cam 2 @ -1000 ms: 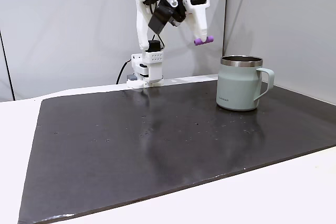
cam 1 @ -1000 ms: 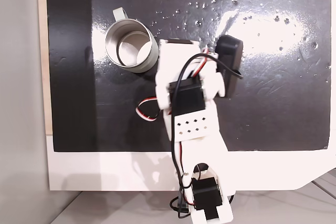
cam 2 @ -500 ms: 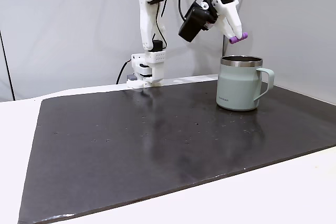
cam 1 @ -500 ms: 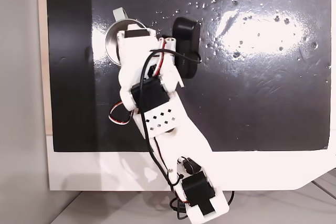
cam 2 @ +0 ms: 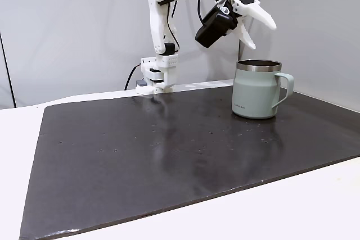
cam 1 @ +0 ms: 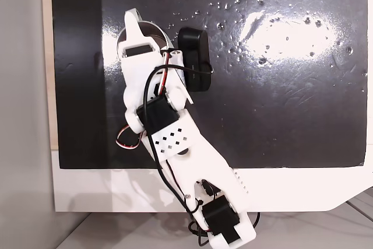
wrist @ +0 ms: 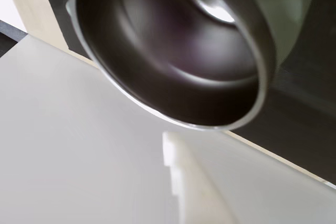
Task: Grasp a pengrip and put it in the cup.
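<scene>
Dark, glossy matting [cam 2: 169, 150] was laid over a white table [cam 2: 315, 206], with a plain pale wall [cam 2: 73, 26] seen behind it in a fixed view. Specks and bright glare were seen on the mat [cam 1: 303, 86] in the fixed view from above.

The cup [cam 2: 256, 89] was stood upright on the mat at about three o'clock in the side-on fixed view, with its loop handle [cam 2: 284, 85] turned toward three o'clock and its metal rim uppermost. In the top-down fixed view the cup [cam 1: 156, 33] was largely covered by the arm, at about eleven o'clock from the picture's middle; only part of its rim and dark inside was seen there. In the wrist view the cup's shiny, dark mouth [wrist: 173, 51] was seen from close above, spread across the upper half from ten to two o'clock.

The white arm [cam 2: 163, 32] was raised from its base [cam 2: 154, 80] at the mat's far edge and bent over toward the cup. The gripper [cam 2: 260, 33] was held directly above the cup's mouth, apart from the rim, with its two white fingers spread wide: one was pointed toward three o'clock and the other toward six o'clock. Nothing was held between them.

The pengrip could not be made out; a faint purple tinge was seen on the cup's inner wall in the wrist view, but what caused it could not be told.
</scene>
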Controlling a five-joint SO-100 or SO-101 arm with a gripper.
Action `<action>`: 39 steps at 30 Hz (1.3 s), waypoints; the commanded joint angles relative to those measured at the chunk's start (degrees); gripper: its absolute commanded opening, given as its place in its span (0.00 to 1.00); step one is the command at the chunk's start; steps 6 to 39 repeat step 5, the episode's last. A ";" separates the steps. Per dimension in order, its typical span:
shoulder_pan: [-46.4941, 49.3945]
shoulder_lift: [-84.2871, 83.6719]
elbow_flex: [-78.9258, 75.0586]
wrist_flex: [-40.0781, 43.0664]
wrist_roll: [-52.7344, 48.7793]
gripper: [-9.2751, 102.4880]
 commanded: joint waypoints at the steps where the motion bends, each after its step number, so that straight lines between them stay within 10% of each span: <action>1: 1.05 2.99 -0.44 -1.05 -0.79 0.42; 39: 1.05 3.16 -0.44 -1.14 -1.14 0.41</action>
